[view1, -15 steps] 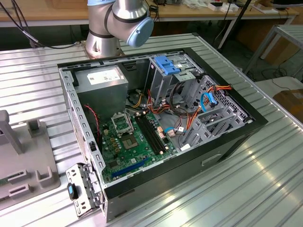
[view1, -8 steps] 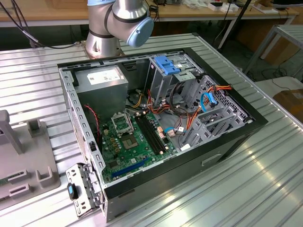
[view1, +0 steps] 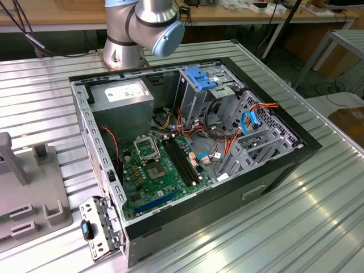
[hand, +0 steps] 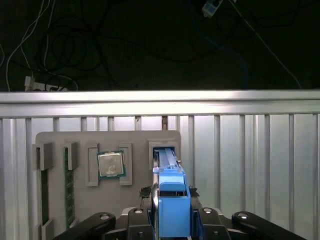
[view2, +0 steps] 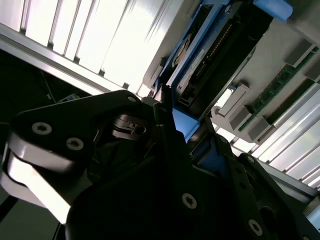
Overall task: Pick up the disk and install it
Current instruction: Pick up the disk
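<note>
Nearest, the black gripper (hand: 171, 196) is pinching the disk (hand: 172, 212) by its blue side rails (the drive is standing on edge), with its far end reaching into a slot of the grey holder tray (hand: 107, 142). A memory stick (hand: 68, 185) and a processor chip (hand: 110, 164) are lying in neighbouring pockets. Toward the exterior view's right, the open computer case (view1: 267, 182) is resting on the ribbed metal table (view1: 318, 227).

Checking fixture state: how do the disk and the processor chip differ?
The disk stands on edge in its slot; the processor chip lies flat. The disk is blue-railed; the chip is silver, green-edged. The gripper clamps the disk; the chip is untouched. Both sit in the grey tray.
</note>
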Tool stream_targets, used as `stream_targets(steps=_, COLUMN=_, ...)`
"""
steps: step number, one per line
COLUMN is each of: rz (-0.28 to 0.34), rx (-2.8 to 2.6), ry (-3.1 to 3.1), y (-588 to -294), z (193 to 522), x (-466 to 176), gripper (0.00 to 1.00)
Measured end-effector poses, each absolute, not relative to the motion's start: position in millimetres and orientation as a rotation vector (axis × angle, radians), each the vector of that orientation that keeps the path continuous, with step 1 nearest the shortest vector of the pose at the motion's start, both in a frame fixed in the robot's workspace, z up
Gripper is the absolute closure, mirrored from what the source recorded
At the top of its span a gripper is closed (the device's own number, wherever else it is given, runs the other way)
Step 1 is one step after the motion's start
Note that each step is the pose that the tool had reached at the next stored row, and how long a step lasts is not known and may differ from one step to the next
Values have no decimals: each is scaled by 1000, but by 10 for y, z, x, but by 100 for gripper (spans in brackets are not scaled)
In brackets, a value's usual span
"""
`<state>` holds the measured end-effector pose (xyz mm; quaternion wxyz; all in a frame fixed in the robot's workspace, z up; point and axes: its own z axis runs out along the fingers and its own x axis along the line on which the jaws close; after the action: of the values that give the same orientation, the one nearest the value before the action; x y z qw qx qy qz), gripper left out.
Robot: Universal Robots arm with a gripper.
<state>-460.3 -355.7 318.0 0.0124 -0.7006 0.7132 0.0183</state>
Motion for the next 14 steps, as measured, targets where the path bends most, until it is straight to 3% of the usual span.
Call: stream_targets(steps=14, rz=43, rx=-2178, ry=2216, y=-3557, z=3736, x=-4603, gripper=63)
